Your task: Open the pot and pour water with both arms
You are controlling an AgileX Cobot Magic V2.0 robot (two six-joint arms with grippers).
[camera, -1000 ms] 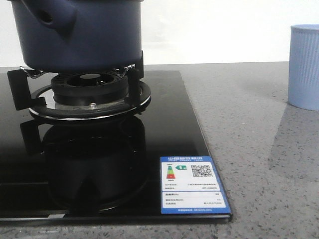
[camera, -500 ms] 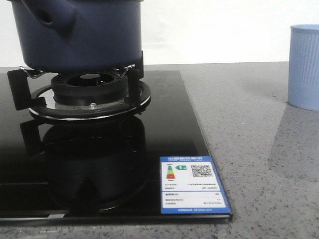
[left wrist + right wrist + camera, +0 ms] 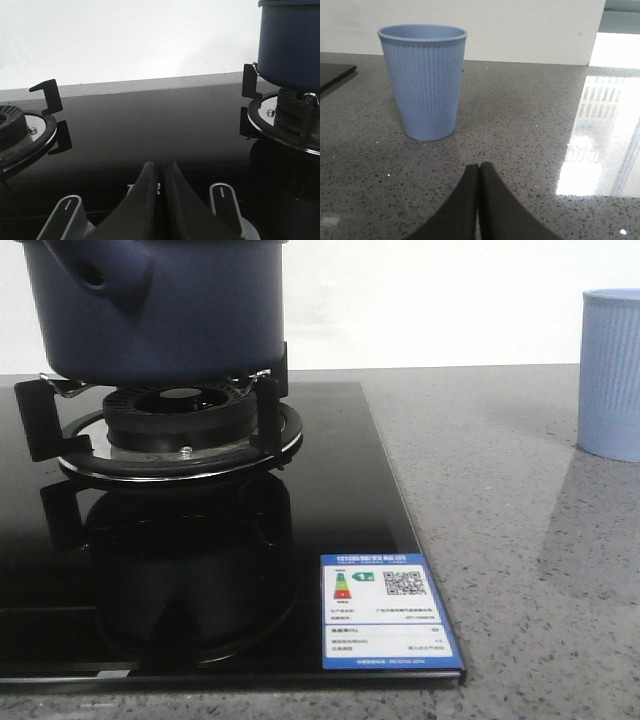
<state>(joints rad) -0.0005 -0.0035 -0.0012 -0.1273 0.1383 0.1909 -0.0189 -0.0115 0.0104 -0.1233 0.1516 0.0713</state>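
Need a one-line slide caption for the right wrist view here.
Right gripper shut and empty, low over the speckled grey counter, facing the upright light blue ribbed cup.

The speckled grey surface (image 3: 520, 540) carries a black glass hob (image 3: 200, 570) along its left side and a ribbed blue cup (image 3: 610, 375) standing upright near its right edge.

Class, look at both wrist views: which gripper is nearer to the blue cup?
Right. The right gripper, jaws shut, faces the cup on the counter. The left gripper, also shut, is over the stove, beside the pot.
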